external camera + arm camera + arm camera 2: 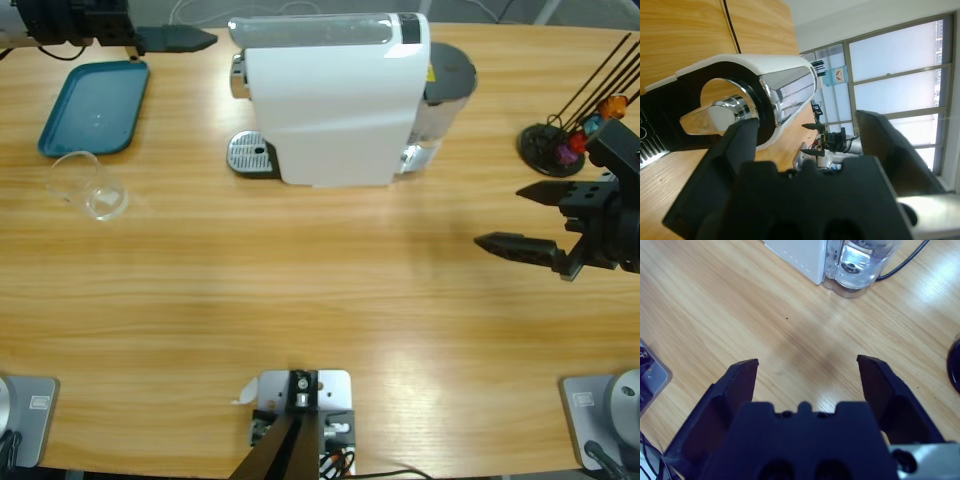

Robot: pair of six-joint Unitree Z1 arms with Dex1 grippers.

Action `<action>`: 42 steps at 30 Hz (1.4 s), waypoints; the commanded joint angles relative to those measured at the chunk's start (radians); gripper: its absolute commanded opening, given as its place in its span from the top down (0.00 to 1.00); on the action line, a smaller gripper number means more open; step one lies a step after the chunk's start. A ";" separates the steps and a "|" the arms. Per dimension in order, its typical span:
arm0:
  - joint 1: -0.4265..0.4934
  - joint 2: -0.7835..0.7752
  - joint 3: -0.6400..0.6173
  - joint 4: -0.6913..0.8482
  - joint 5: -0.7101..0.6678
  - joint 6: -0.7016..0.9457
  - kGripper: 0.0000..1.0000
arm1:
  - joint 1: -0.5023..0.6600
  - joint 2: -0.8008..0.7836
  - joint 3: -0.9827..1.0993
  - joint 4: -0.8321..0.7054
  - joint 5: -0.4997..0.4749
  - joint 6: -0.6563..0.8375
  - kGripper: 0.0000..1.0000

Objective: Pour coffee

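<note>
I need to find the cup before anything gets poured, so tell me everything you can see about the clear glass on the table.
The glass is a small clear tumbler with no handle, and it looks empty. It seems to lie tipped on its side rather than standing, though that is hard to be sure of. It rests on the bare wooden table at the left end, just below the teal tray and left of the white coffee machine. Neither pincer touches it.

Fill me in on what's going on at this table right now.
Nothing is being handled yet. A white coffee machine stands at the back of the wooden table. An empty clear glass lies on the table beside a teal tray, not under the spout. The right gripper hovers with its jaws open over bare wood near a capsule stand. The left gripper, jaws open, points at the machine's spout end, holding nothing.
</note>
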 commanded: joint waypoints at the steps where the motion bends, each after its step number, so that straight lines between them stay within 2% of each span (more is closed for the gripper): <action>1: -0.025 0.077 0.005 -0.041 -0.027 -0.030 0.16 | 0.010 0.018 0.001 0.012 0.011 0.000 0.14; 2: -0.026 0.079 0.005 -0.045 -0.027 -0.031 0.17 | 0.010 0.018 0.001 0.012 0.011 0.000 0.14; 4: -0.029 0.081 0.005 -0.052 -0.027 -0.035 0.27 | 0.010 0.018 0.001 0.012 0.011 0.000 0.14; 6: -0.030 0.082 0.005 -0.059 -0.027 -0.039 0.29 | 0.010 0.019 0.001 0.012 0.012 0.000 0.14; 7: -0.030 0.083 0.006 -0.061 -0.028 -0.039 0.35 | 0.010 0.020 0.001 0.012 0.012 0.000 0.14; 10: -0.032 0.085 0.007 -0.064 -0.029 -0.039 0.36 | 0.010 0.020 0.001 0.012 0.013 0.000 0.14; 13: -0.033 0.086 0.007 -0.064 -0.029 -0.039 0.44 | 0.010 0.020 0.001 0.012 0.013 0.000 0.14; 17: -0.036 0.094 0.007 -0.064 -0.030 -0.041 0.44 | 0.010 0.020 0.001 0.012 0.013 0.000 0.14; 19: -0.037 0.095 0.006 -0.067 -0.031 -0.041 0.52 | 0.010 0.020 0.001 0.012 0.013 0.000 0.14; 23: -0.037 0.097 -0.003 -0.070 -0.040 -0.041 0.53 | 0.010 0.023 0.000 0.011 0.013 0.000 0.14; 24: -0.037 0.097 -0.003 -0.071 -0.040 -0.040 0.60 | 0.010 0.023 0.000 0.011 0.013 0.000 0.14; 25: -0.037 0.097 -0.002 -0.073 -0.041 -0.039 0.74 | 0.010 0.023 -0.001 0.011 0.013 0.000 0.14; 27: -0.037 0.097 -0.001 -0.076 -0.047 -0.039 0.79 | 0.010 0.024 0.000 0.012 0.013 0.000 0.14; 28: -0.037 0.096 0.000 -0.080 -0.049 -0.039 0.89 | 0.010 0.024 0.000 0.012 0.014 0.000 0.14; 30: -0.037 0.096 0.002 -0.091 -0.053 -0.039 1.00 | 0.010 0.024 -0.001 0.012 0.016 0.000 0.14; 42: -0.025 0.064 -0.005 -0.118 -0.067 -0.039 1.00 | 0.010 0.027 -0.001 0.012 0.018 0.000 0.14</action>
